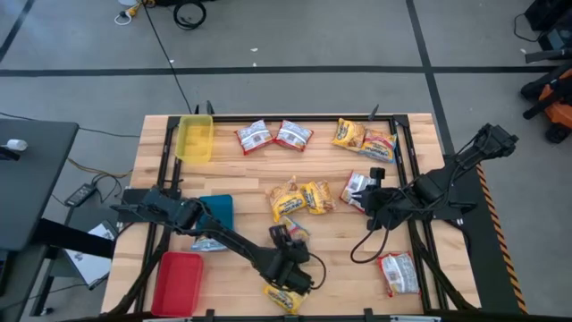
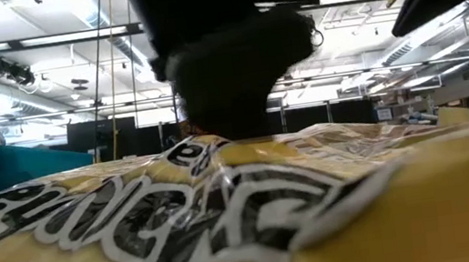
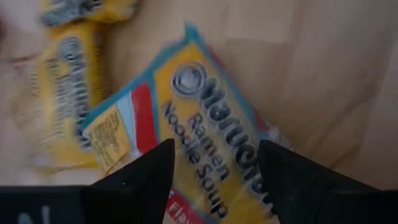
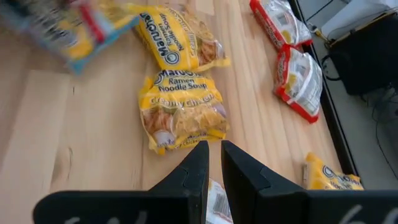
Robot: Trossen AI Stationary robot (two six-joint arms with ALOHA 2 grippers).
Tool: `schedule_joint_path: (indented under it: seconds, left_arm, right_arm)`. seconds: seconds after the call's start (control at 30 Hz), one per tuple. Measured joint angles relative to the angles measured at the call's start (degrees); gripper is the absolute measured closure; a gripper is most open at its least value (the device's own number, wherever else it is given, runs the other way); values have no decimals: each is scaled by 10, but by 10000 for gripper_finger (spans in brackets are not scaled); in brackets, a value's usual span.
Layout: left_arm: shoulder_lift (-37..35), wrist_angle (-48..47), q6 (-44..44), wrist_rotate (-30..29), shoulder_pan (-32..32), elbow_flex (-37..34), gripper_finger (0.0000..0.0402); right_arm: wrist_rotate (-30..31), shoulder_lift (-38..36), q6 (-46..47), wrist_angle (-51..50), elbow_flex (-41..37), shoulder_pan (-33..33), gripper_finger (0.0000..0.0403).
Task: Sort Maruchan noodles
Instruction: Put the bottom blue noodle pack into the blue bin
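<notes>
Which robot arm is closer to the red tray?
Left. Its tool sits well right of the red tray, about midway across the table. The right tool is far off, toward the table's right side.

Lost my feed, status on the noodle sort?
Left gripper open over yellow packet, not gripping. Right gripper nearly shut, empty, beside red-white packet. Nothing blocking.

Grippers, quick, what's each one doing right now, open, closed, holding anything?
Left gripper: open, fingers either side of a yellow noodle packet, grip not confirmed.
Right gripper: nearly closed, holding nothing, above the table.
</notes>
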Motion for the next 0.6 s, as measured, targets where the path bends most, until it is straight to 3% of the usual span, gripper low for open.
schedule_joint_path:
  seconds: [0.13, 0.4, 0.6]
  left_arm:
    - [-18, -44, -18, -17, -1, 0, 168]
    - [-14, 7, -88, -14, -8, 1, 168]
    - [-2, -18, -110, -19, -14, 1, 168]
  right_arm:
    - [0, -2, 4, 1, 0, 1, 353]
    - [-1, -5, 5, 7, 0, 1, 353]
    - [-3, -4, 19, 7, -1, 1, 353]
